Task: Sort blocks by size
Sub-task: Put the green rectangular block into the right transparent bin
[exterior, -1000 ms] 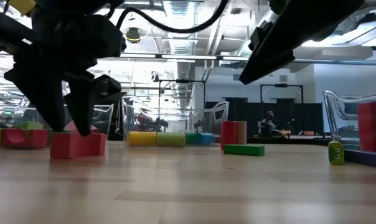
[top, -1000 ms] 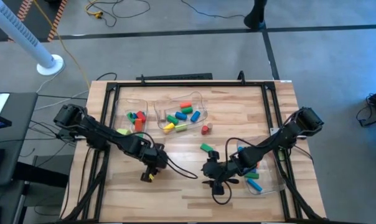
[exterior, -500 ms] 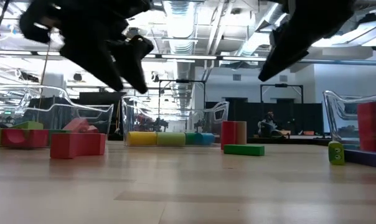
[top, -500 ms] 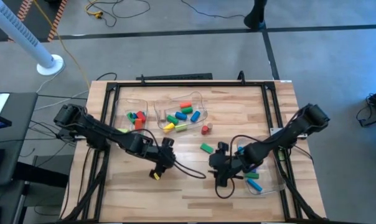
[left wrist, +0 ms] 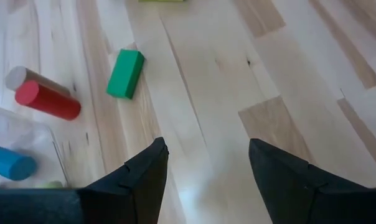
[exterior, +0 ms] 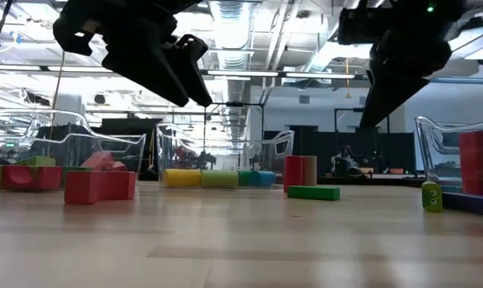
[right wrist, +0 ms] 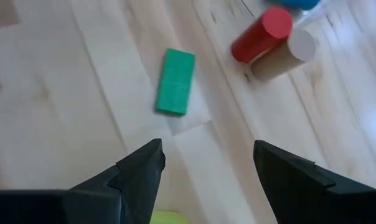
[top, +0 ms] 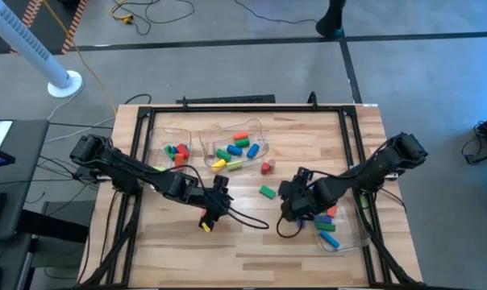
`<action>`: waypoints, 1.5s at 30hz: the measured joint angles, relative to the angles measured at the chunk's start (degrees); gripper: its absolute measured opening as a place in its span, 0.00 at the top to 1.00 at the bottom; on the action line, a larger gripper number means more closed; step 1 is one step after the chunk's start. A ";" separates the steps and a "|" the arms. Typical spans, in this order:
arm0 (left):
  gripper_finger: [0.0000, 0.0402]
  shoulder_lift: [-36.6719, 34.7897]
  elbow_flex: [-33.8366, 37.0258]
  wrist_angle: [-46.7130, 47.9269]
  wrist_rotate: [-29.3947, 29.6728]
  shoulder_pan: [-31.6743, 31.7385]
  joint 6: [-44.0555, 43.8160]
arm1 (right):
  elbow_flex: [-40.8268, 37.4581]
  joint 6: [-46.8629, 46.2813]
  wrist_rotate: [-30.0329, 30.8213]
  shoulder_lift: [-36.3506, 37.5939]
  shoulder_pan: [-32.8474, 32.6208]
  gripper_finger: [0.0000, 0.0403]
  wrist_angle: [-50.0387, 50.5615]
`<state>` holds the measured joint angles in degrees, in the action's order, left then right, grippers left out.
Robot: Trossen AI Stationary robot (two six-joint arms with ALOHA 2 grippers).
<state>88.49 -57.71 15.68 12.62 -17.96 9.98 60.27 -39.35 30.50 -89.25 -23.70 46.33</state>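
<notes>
Holding mixed blocks (top: 232, 150) | middle bin (top: 262, 138) | green block (top: 267, 192) on table

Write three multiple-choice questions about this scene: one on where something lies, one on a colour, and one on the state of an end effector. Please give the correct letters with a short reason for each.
1. Where does the green block lie?
A. inside a clear bin
B. on the bare table between the two arms
C. held by the left end effector

2. What colour is the cylinder that lies against the tan cylinder?
A. red
B. purple
C. yellow

3. In what state is the right end effector?
A. shut on a blue block
B. shut and empty
C. open and empty

Answers:
1. B: the high view shows it flat on the wood, outside every bin, and no end effector touches it.
2. A: the right wrist view shows a red cylinder side by side with the tan one.
3. C: the right wrist view shows its two fingers wide apart with nothing held between them.
</notes>
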 joint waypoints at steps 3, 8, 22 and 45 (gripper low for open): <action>0.45 0.00 0.00 -0.57 0.07 0.00 0.71 | 0.00 2.30 0.05 0.00 1.63 0.30 0.22; 0.45 0.01 2.30 -4.03 0.04 0.04 1.21 | 0.00 6.92 0.05 -0.02 5.43 0.30 0.36; 0.45 0.07 7.20 -7.48 1.13 1.18 3.23 | -0.04 18.32 -4.47 -0.04 16.18 0.30 -3.78; 0.45 6.16 7.32 -22.76 -9.83 13.53 12.97 | -7.63 8.96 -16.87 -0.09 10.20 0.30 -18.20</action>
<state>94.65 -50.39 -7.08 2.79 -4.43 22.96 52.64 -30.39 13.63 -89.34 -13.50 28.13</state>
